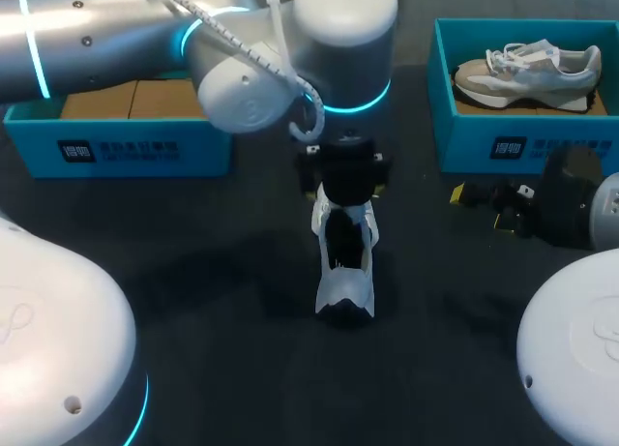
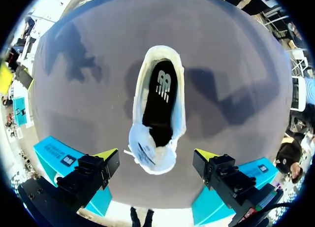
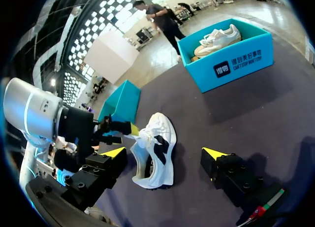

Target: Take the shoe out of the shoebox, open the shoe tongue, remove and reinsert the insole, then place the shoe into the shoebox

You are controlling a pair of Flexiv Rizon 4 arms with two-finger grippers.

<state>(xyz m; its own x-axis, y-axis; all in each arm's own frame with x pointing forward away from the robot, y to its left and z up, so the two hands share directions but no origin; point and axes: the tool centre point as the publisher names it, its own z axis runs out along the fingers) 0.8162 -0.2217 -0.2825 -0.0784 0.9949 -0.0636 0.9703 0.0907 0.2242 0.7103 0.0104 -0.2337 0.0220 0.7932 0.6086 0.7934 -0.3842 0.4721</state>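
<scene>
We note the shoe (image 1: pixel 344 262) on the desk (image 1: pixel 222 301) at frame centre, insole (image 2: pixel 160 99) showing, under our left hand (image 2: pixel 156 155), whose fingers (image 2: pixel 110 158) stand spread to either side of it; right hand (image 3: pixel 165 152), also spread, sits mid right below the shoebox (image 1: pixel 464 141).

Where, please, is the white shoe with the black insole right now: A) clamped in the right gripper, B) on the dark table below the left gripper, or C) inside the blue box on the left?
B: the shoe rests on the table, directly below the open left gripper, and neither finger touches it.
</scene>
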